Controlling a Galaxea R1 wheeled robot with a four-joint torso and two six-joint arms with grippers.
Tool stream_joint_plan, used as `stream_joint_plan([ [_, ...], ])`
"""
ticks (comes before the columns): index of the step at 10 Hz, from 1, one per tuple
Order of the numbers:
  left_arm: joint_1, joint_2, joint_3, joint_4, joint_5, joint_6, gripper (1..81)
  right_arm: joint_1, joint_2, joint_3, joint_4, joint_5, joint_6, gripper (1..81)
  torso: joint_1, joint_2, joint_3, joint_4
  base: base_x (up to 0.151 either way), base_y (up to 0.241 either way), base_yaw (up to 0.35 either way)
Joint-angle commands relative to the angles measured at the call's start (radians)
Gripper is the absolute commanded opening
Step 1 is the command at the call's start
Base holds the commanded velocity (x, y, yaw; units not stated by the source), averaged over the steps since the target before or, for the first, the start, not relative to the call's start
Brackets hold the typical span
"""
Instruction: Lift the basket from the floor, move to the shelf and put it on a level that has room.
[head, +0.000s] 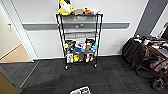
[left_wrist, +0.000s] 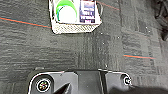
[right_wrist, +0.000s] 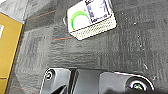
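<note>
Beige woven basket (white rim)

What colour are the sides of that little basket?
Beige-tan weave under a white rim, on the basket; clearest in the left wrist view.

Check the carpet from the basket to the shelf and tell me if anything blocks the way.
Nothing visible blocks it. In the head view the basket sits on the floor at the near edge, and the dark carpet runs bare straight ahead to the shelf against the wall. The black bags and chair stand off to the right, outside that line.

Woven beige basket, rough-textured; matt charcoal carpet floor — black metal wire shelf, plush toys.
</note>
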Motion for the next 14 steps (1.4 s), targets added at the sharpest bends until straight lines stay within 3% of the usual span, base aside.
stream_joint_plan([
  [1,-0.069,-0.025,0.007,-0.008,0.04,-0.001,81.1,0.07,-0.013,0.019,0.005,-0.037,0.002,81.1,0.0,0.0,0.0,0.0,0.072,0.0,0.0],
  [14,-0.068,-0.024,0.007,-0.007,0.04,-0.001,81.1,0.066,-0.014,0.015,0.005,-0.037,0.003,81.1,-0.001,0.001,-0.001,0.0,0.109,0.0,0.0],
])
